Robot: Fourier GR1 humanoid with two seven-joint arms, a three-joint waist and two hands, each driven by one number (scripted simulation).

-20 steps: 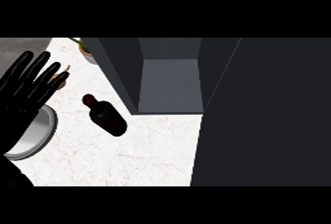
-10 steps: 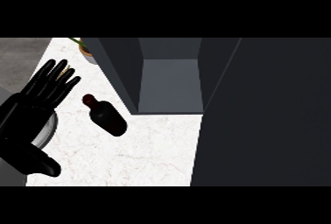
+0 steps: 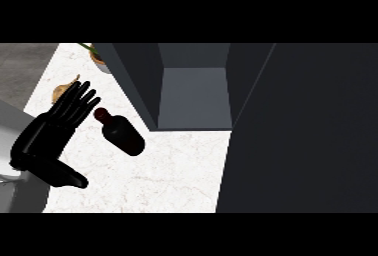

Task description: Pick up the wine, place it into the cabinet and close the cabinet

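Head view, steeply downward. Illumination was even and diffuse, with no identifiable source direction. The white marble counter (image 3: 170, 170) formed the brightest region and carried no glare. The cabinet (image 3: 193, 95) interior was mid-grey, its side walls darker than its floor. The open cabinet door (image 3: 303, 130) appeared as a large, almost uniformly dark area at right. The wine bottle (image 3: 122, 132) and the left hand (image 3: 53, 131) rendered nearly black, with little surface detail and only faint sheen. Cast shadows on the counter were barely discernible. Edges were moderately soft throughout; no edge distortion was evident.
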